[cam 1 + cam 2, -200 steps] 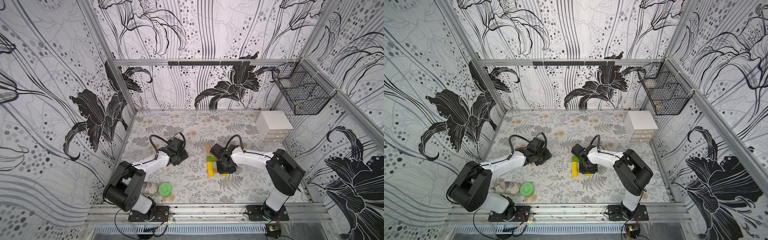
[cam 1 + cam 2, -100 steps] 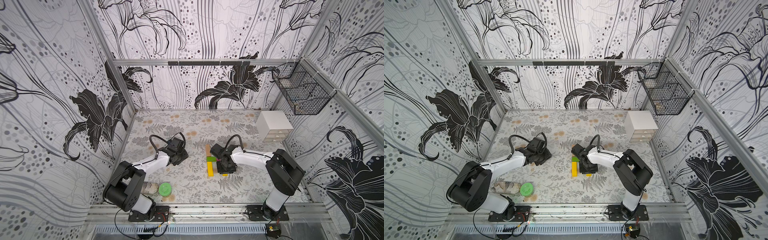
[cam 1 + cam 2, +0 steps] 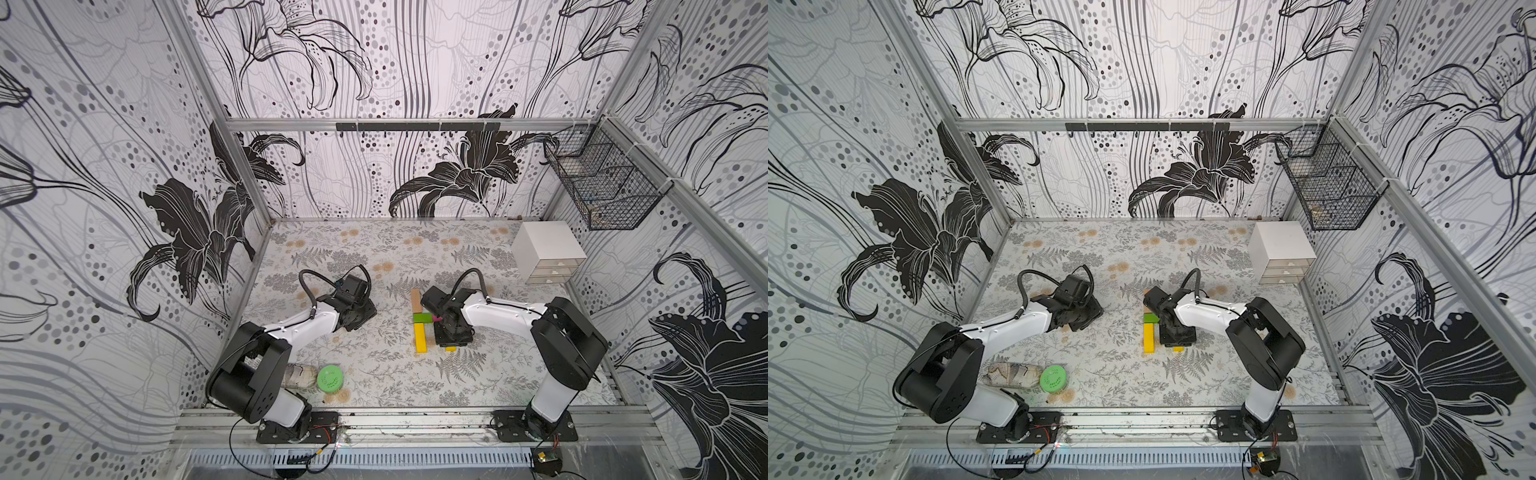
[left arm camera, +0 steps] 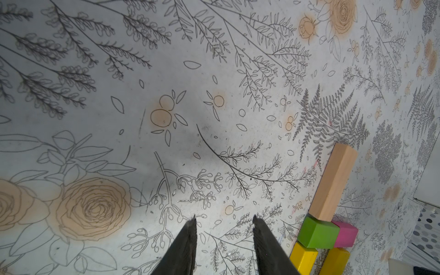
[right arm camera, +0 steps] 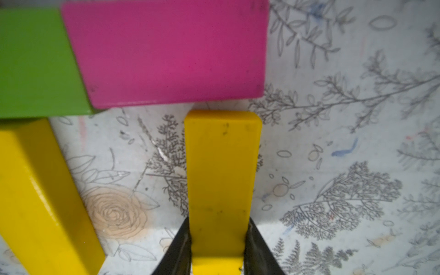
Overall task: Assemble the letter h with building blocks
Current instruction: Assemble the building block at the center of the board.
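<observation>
The right gripper (image 5: 219,240) is clamped on the near end of a yellow leg block (image 5: 221,166), one finger (image 5: 177,252) against each long side, the block lying flat on the worktop (image 5: 333,133) and pointing straight out ahead of the gripper. Just past the block's far end sits the pink block (image 5: 166,52); only a sliver of worktop shows between them. The green block (image 5: 35,64) butts against the pink one, off to the gripper's side, and below it the yellow stem block (image 5: 40,195) runs parallel to the held block, apart from it.

In a top view the right gripper (image 3: 452,332) covers most of the leg block, with the letter h (image 3: 420,332) taking shape alongside it. The tan block (image 4: 333,183) continues the stem beyond the green one.

The left gripper (image 4: 223,220) has its fingers apart with nothing between them (bare worktop shows through the gap), low over the surface. The blocks lie ahead and to one side of its tips, near but not touching
</observation>
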Robot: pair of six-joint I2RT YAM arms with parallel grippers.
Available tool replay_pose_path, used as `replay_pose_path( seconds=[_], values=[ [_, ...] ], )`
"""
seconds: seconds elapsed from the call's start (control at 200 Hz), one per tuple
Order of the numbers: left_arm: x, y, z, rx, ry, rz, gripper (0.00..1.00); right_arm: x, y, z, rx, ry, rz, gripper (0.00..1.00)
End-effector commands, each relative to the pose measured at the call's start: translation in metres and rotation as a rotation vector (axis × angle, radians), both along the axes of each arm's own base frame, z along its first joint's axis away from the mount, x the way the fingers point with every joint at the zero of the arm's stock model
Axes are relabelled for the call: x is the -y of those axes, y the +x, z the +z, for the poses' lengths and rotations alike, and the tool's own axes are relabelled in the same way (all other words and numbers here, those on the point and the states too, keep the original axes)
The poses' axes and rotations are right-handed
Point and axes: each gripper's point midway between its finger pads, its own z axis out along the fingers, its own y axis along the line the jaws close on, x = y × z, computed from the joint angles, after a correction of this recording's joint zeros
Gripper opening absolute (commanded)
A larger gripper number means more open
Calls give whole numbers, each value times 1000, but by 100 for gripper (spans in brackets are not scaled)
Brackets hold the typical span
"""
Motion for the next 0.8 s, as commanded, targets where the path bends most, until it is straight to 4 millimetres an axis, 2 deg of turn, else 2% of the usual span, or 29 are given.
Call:
replay_pose_path(
  seconds=[0.0,0.611,0.791],
  values=[
    [-1,4,5,27,6,6,42,8,-1,-5,-23,-48,17,35],
    [-1,4,5,26,7,6,42,7,0,-3,-20,-46,9,37],
    [0,5,6,28,4,7,42,7,-1,-1,-19,-41,3,53]
  ],
)
